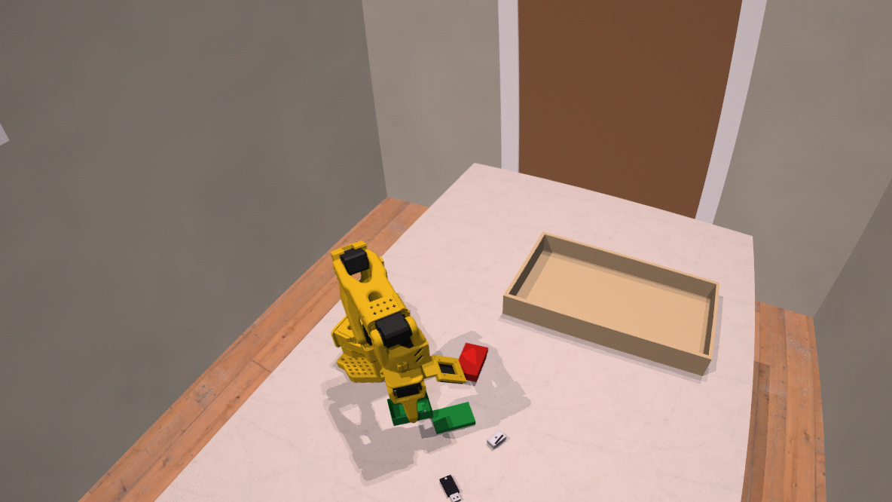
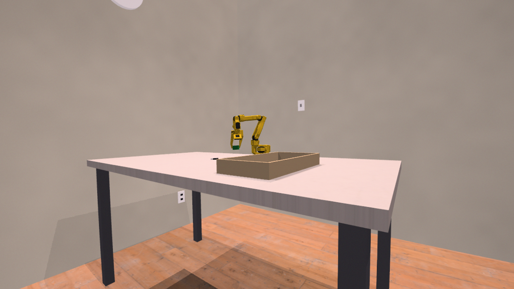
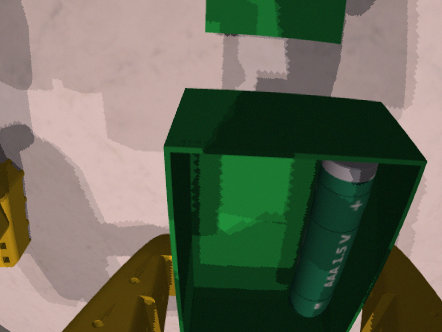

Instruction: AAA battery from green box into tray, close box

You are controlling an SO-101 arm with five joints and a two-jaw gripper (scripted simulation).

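Pincer: The pincer [image 1: 409, 408] [image 2: 235, 146] [image 3: 280, 272] is closed on the green box base, one finger against each of two opposite walls, the fingers standing partly apart by the base's width.
Green box base: The green box base [image 1: 399, 414] [image 2: 235, 147] [image 3: 295, 125] is held above the table [image 1: 623, 414] [image 2: 344, 186], its open side up toward the wrist view; any slight tilt cannot be determined.
AAA battery: The AAA battery [image 3: 334, 235] is inside the base, lying at a slight slant near one long wall, with the plus end at the short wall farther up the wrist view. The marking "AAA 1.5 V" is legible.
Green lid: The green lid [image 1: 453, 418] [image 3: 275, 20] is off the base and lies on the table, flat side up. It is near the held base in the top view.
Tray: The tan rectangular tray [image 1: 608, 337] [image 2: 244, 169] stands on the table, well apart from the held base. Its visible floor bears no battery.
Red box: The red box [image 1: 472, 362] lies on the table, near the green lid.
Small items: A black USB stick [image 1: 449, 484] [image 2: 215, 158] with a metal plug and a small silver-white item [image 1: 496, 439] lie on the table, apart from each other, both outside the tray.
Arm: The yellow arm [image 1: 374, 296] [image 2: 251, 117] reaches out and bends down at the wrist, fingers pointing toward the table.
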